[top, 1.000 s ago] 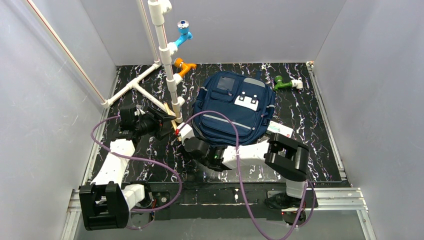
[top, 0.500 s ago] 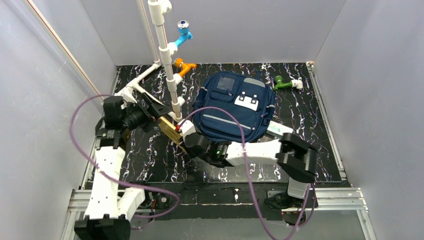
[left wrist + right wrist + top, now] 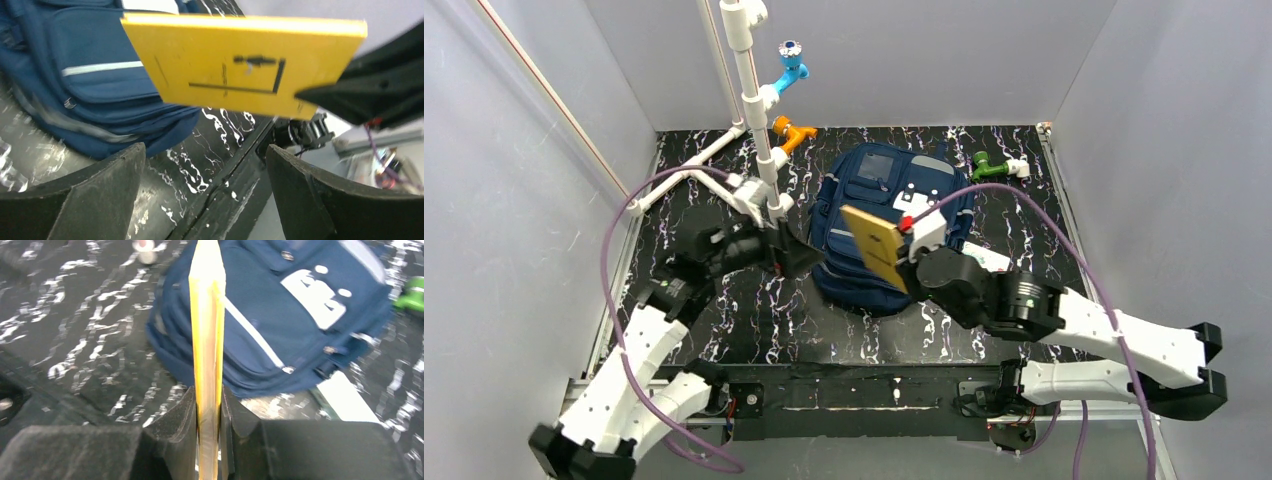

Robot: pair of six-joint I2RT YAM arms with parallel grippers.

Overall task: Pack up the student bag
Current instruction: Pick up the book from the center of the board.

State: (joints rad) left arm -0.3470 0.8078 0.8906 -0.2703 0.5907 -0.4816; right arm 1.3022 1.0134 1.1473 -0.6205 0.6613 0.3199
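The student bag (image 3: 879, 185), navy blue with a grey stripe and a white dotted patch, lies flat at the back middle of the table. My right gripper (image 3: 906, 263) is shut on a thin yellow book (image 3: 873, 245) and holds it upright in the air over the bag's near part. The right wrist view shows the book (image 3: 206, 315) edge-on, pinched at my right gripper (image 3: 207, 405), with the bag (image 3: 290, 315) below. My left gripper (image 3: 802, 258) stands open and empty just left of the bag. The left wrist view looks across at the book (image 3: 245, 65) and the bag (image 3: 100, 85).
A white pipe stand (image 3: 754, 110) rises left of the bag, carrying a blue fitting (image 3: 792, 68) and an orange one (image 3: 791, 131). A green fitting (image 3: 991, 168) lies right of the bag. A white box (image 3: 984, 258) sits by the bag's near right corner.
My right gripper has closed on the yellow book and carried it up and rightward from beside the pipe stand to over the bag. My left gripper opened wide and swung right toward the bag.
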